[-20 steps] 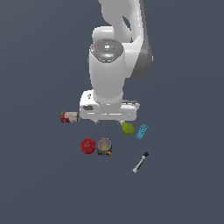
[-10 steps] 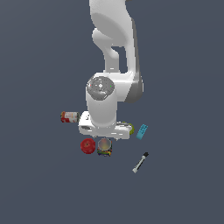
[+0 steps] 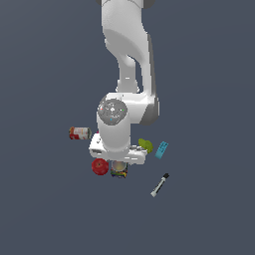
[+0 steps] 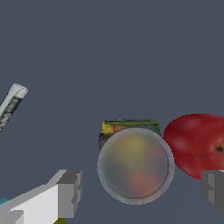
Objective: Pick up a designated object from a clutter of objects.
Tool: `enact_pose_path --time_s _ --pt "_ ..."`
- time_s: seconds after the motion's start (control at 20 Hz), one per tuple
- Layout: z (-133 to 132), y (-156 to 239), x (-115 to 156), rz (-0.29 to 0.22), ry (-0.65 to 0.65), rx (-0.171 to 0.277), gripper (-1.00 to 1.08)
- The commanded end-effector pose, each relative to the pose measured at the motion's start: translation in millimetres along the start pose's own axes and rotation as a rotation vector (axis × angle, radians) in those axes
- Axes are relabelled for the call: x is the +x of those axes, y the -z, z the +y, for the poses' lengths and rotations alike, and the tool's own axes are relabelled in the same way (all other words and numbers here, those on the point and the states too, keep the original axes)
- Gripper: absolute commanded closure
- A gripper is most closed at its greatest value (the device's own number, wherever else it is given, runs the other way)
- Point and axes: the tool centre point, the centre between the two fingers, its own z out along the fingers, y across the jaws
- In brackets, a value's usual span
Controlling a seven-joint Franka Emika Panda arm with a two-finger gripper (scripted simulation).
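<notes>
The designated object, a small upright can (image 4: pixel 135 165) with a silvery top and a dark label in yellow, red and green patches, stands directly under my hand. My gripper (image 4: pixel 141 189) is open, one grey finger (image 4: pixel 70 192) on one side of the can and the other finger (image 4: pixel 213 189) on the far side, near the red apple (image 4: pixel 194 142). The pads stand apart from the can. In the exterior view the can (image 3: pixel 119 170) peeks out below the white hand (image 3: pixel 117 153), with the apple (image 3: pixel 100 167) touching or almost touching it on the exterior view's left.
A red-and-white can (image 3: pixel 79 133) lies to the exterior view's left. The green pear (image 3: pixel 145 145) and light-blue brick (image 3: pixel 162 149) sit to the right of the hand. A black-white marker (image 3: pixel 160 185) (image 4: pixel 11 105) lies further right and nearer.
The arm has come down steadily over the last second, bringing the hand from above the clutter to just over the dark can. No object has moved.
</notes>
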Motion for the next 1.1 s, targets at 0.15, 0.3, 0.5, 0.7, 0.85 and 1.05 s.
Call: enact_pose_path --time_s 0.15,0.3,0.5,0.7,0.85,1.05 --pt "-0.1 -6.2 0.2 0.001 0.000 0.000 -0.92" --pt "0.1 -19.1 -0.1 0.001 -0.001 0.000 -0.92" --pt "0.2 -40.3 -0.4 0.002 -0.001 0.000 -0.92" --pt "-0.1 -50.3 0.5 0.002 -0.001 0.000 -0.92" --pt "-0.2 -51.0 1.0 0.002 -0.001 0.000 1.08" --pt "-0.2 -51.0 1.0 0.002 -0.001 0.000 1.08"
